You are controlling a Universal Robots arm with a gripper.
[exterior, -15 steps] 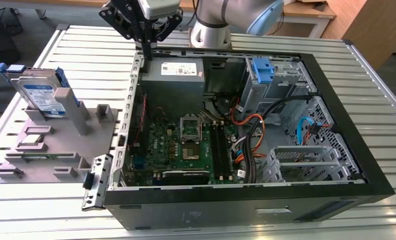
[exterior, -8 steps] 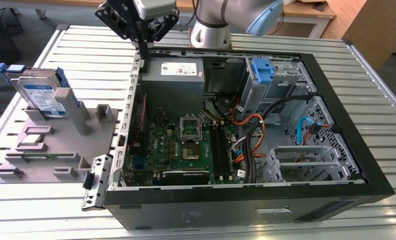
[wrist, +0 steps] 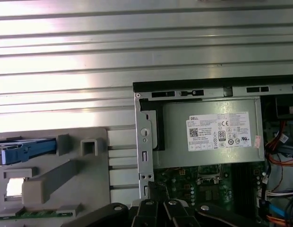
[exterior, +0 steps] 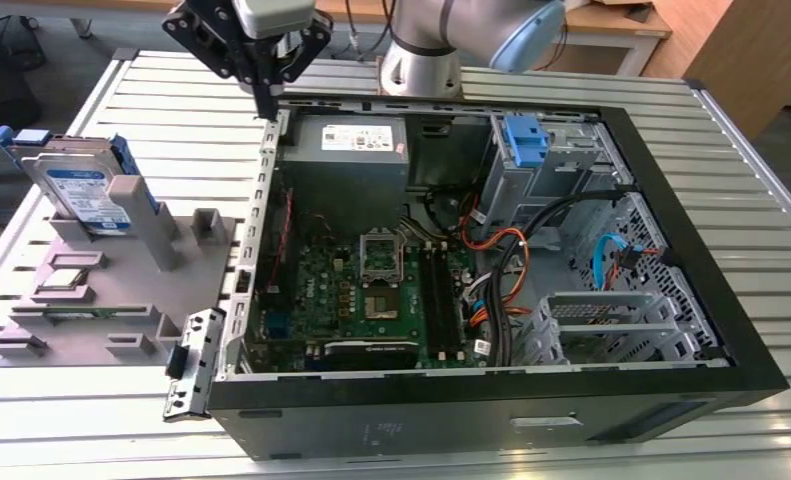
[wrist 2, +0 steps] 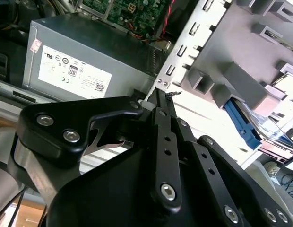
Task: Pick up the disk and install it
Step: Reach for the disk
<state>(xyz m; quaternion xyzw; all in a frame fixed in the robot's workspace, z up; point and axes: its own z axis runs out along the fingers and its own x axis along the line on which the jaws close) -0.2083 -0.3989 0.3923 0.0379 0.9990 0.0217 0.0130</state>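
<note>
The disk (exterior: pixel 82 188), a silver drive with a blue-and-white label in a blue bracket, stands on edge in a grey holder (exterior: pixel 115 300) at the exterior view's left. Its blue bracket also shows in the second wrist view (wrist 2: pixel 244 125) and the first wrist view (wrist: pixel 24 151). My gripper (exterior: pixel 264 106) hangs above the back left corner of the open computer case (exterior: pixel 502 400), well apart from the disk. Its fingers meet at one tip in the second wrist view (wrist 2: pixel 161 97) with nothing between them. In the first wrist view the gripper (wrist: pixel 156 191) is over the case wall.
Inside the case a grey power supply (exterior: pixel 348 140) with a white sticker sits just beside the gripper. A bare blue bracket (exterior: pixel 525 140) sits in the drive bay at the back right. Motherboard (exterior: pixel 368 290) and cables (exterior: pixel 502 260) fill the case floor. Everything rests on a slatted metal table (exterior: pixel 128 440).
</note>
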